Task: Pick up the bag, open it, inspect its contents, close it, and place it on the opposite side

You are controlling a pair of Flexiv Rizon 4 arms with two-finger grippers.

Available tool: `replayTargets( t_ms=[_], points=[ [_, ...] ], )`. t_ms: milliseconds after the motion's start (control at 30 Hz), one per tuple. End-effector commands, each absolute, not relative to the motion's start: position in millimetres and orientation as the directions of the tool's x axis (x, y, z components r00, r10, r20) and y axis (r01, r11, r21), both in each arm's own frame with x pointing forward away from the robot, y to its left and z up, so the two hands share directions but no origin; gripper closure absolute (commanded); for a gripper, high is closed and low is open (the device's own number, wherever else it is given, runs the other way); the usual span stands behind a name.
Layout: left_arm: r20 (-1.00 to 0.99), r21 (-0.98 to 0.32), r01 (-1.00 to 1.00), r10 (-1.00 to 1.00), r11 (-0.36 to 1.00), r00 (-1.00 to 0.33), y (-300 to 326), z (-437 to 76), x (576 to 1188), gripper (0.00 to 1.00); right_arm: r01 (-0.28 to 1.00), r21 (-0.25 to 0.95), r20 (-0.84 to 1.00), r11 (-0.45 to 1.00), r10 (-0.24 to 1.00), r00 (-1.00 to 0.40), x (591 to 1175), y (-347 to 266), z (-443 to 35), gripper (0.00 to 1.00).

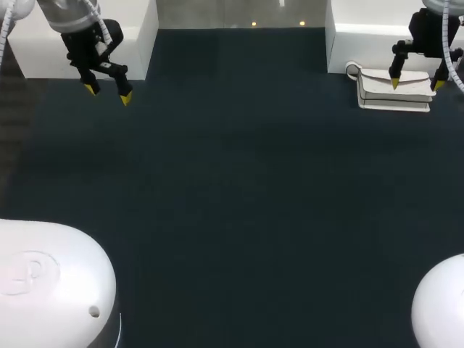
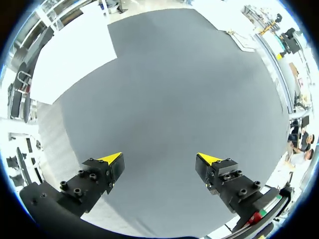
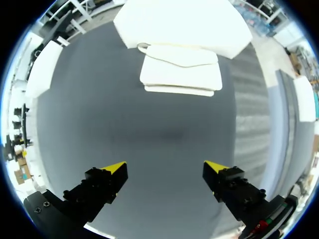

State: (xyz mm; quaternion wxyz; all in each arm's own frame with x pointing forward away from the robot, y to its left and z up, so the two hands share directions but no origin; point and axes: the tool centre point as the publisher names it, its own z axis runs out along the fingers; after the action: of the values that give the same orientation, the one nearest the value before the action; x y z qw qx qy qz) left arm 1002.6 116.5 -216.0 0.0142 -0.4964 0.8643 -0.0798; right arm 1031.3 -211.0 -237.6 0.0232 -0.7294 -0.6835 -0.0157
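Observation:
A white bag [image 1: 394, 90] with a flap and a loop strap lies flat on the dark table at the far right, against a white block. My right gripper [image 1: 417, 84] hangs open above it, yellow tips apart; in the right wrist view the bag [image 3: 182, 69] lies well ahead of the open gripper [image 3: 164, 167], with nothing between the fingers. My left gripper [image 1: 106, 94] hangs open at the far left, holding nothing. In the left wrist view that gripper [image 2: 159, 158] is over bare mat, and the bag [image 2: 242, 41] shows small at the far side.
White blocks stand at the table's back left [image 1: 87, 36] and back right [image 1: 370, 32]. The dark mat [image 1: 232, 188] covers the table between them. Rounded white robot bases sit at the near left [image 1: 51, 283] and near right [image 1: 442, 304].

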Motion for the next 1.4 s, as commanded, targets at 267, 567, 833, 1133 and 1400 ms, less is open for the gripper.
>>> replayTargets(
  t_ms=[267, 567, 833, 1133, 1400],
  points=[
    [0.016, -0.443, -0.418, -0.459, 0.793, -0.888, 103.0, -232.7, 1005.9, 0.0, 0.992, -0.037, 0.16, -0.121, 0.979, 0.126, 1059.4, -252.1, -262.6, 0.0],
    [0.0, -0.537, -0.197, -0.233, 0.82, -0.972, 91.6, -249.9, 1019.8, 0.0, 0.987, -0.047, 0.223, -0.151, 0.962, 0.158, 1078.3, -269.8, -281.3, 0.0],
    [-0.046, -0.588, -0.065, -0.113, 0.806, -0.993, 75.1, -266.8, 1034.1, 0.0, 0.982, -0.047, 0.276, -0.181, 0.943, 0.188, 1091.4, -287.6, -296.9, 0.0],
    [-0.02, -0.621, -0.047, -0.076, 0.782, -0.997, 59.2, -283.9, 1060.1, 0.0, 0.978, -0.056, 0.295, -0.202, 0.932, 0.209, 1105.1, -302.4, -307.2, 0.0],
    [-0.016, -0.654, -0.026, -0.048, 0.756, -0.999, 49.8, -293.0, 1075.5, 0.0, 0.977, -0.06, 0.313, -0.202, 0.926, 0.211, 1120.0, -308.4, -314.7, 0.0]
  ],
)
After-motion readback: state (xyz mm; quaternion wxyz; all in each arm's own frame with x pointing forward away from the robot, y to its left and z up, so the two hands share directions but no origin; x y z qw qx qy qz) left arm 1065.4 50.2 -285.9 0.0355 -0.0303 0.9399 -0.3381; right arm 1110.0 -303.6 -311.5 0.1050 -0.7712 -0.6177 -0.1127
